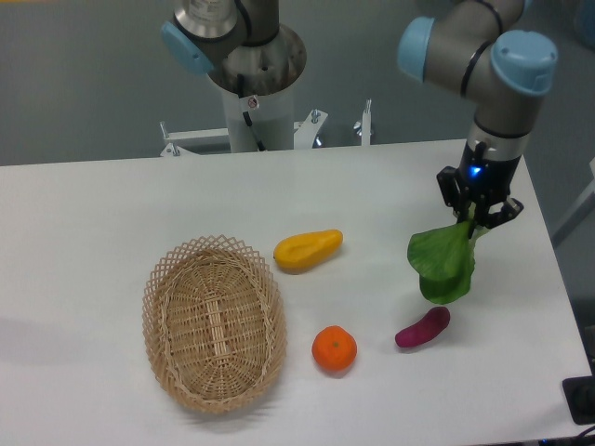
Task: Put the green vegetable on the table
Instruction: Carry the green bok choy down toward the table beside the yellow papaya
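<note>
White table (84,214): basket (213,323), yellow fruit (308,249), orange (334,349), sweet potato (422,327).

vegetable (442,267): showing dark green
fruit (308,249): showing yellow
orange (334,349): glowing orange
potato (422,327): showing purple
basket (213,321): showing tan lattice weave
table (112,214): showing white

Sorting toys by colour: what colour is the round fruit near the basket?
Orange, clearest in the fixed camera view.

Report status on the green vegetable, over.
Pincer shut on the green vegetable, leaves hanging above the table. Not yet set down. Purple sweet potato lies just below it.
</note>
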Controlling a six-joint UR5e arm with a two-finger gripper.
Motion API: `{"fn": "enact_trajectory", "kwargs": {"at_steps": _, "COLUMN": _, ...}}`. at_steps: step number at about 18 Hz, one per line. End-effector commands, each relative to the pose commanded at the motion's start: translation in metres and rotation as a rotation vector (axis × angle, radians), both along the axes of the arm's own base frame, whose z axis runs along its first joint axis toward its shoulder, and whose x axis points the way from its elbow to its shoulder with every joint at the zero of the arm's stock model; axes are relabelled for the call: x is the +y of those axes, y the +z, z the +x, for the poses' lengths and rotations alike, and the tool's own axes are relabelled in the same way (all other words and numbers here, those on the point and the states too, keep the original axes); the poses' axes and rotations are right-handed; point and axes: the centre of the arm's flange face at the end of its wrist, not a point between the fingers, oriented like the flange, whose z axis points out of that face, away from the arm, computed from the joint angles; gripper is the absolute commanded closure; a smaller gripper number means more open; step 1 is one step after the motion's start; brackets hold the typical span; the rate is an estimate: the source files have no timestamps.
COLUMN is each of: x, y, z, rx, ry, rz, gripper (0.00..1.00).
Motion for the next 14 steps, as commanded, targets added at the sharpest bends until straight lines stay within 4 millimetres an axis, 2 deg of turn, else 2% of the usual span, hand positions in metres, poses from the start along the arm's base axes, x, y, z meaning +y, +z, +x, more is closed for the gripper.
{"fn": "enact_trajectory", "kwargs": {"at_steps": 2, "x": -0.006, "y": -0.017, "z": 0.007, "rx": -0.015, "ry": -0.058, "rz": -0.052, "gripper": 0.79}}
{"fn": "enact_trajectory", "kwargs": {"at_steps": 4, "x": -0.009, "y": -0.020, "z": 0.010, "rx": -0.018, "ry": -0.094, "rz": -0.064, "gripper": 0.79}}
{"fn": "enact_trajectory", "kwargs": {"at_steps": 8, "x": -0.016, "y": -0.046, "z": 0.035, "rx": -0.074, "ry": -0.158, "rz": -0.083, "gripper": 0.78}}
{"fn": "enact_trajectory", "kwargs": {"at_steps": 12, "x": -0.015, "y": -0.052, "z": 0.041, "rx": -0.087, "ry": -0.154, "rz": -0.086, "gripper": 0.78}}
{"fn": "enact_trajectory", "kwargs": {"at_steps": 13, "x": -0.015, "y": -0.053, "z": 0.041, "rx": -0.087, "ry": -0.153, "rz": -0.086, "gripper": 0.75}}
{"fn": "enact_trajectory", "kwargs": {"at_steps": 14, "x": -0.015, "y": -0.052, "z": 0.040, "rx": -0.086, "ry": -0.153, "rz": -0.085, "gripper": 0.65}}
